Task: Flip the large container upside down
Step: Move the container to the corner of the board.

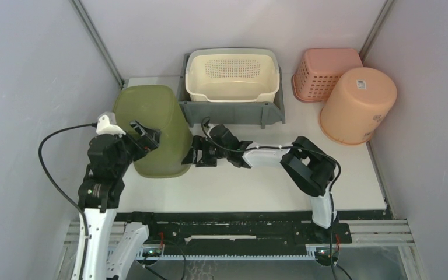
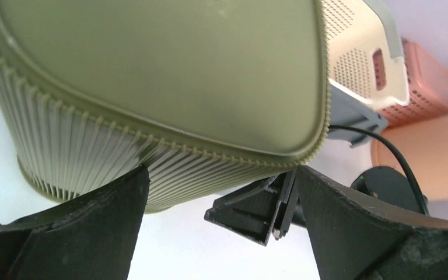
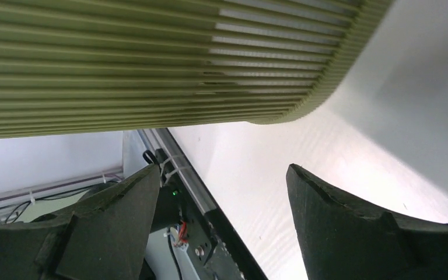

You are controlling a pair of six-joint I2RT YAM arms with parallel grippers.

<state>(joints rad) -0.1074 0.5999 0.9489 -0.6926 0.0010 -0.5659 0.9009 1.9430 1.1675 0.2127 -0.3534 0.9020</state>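
— Where is the olive-green ribbed container [image 1: 151,131]?

— At the left of the bench [image 1: 239,186]. Its flat closed base faces sideways toward the left arm and it is still tilted, so I judge the flip itself not yet done.

— And the arms?

— The left pincer [image 1: 144,139] is at the container's near-left wall with its jaws spread as wide as they go, holding nothing. The right pincer [image 1: 193,157] is low beside the right rim, also wide open and empty. Whether either fingertip brushes the ribs, I cannot tell.

— So which step is this?

— Still turning it over, I'd say. The next move calls for shifting the container toward the back left, checking that the rim sits flat.
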